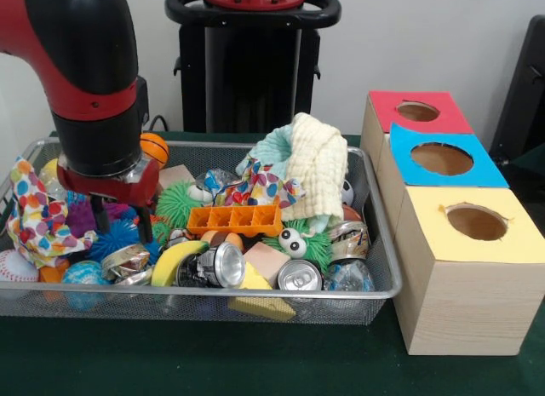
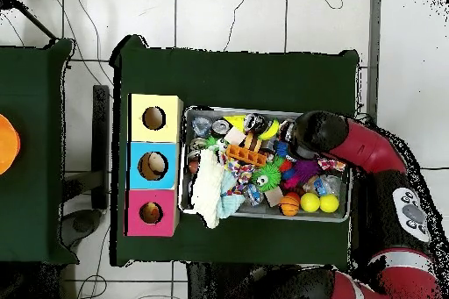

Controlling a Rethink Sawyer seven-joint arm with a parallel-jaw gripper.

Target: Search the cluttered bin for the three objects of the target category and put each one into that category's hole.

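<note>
Front view. Your claw point(image 1: 119, 215) hangs low in the bin point(image 1: 375, 243), over its picture-left end; two dark fingers point(image 1: 100, 215) stand spread, nothing between them. Just beside and below the claw: purple spiky toy point(image 1: 81, 217), blue spiky ball point(image 1: 113, 237), crushed can point(image 1: 125, 261). Behind it, well clear of the wrist: small basketball point(image 1: 154, 146). Picture-right of the claw: banana point(image 1: 174, 261), orange tray point(image 1: 234, 219), cream cloth point(image 1: 319, 170), upright can point(image 1: 300, 277). The target category is not given; if cans, the crushed one lies nearest, directly below and slightly toward the camera, long axis roughly across the picture. Well to the claw's picture-right, outside the bin: red hole point(image 1: 417, 111), blue hole point(image 1: 441, 158), yellow hole point(image 1: 476, 221).

Overhead view. The arm hides the claw here, so you cannot check its spread. This view alone shows two yellow balls point(image 2: 318, 202) in the bin corner nearest the base; the three boxes stand flush along the bin's far short side on the green tabletop point(image 2: 237, 76).
</note>
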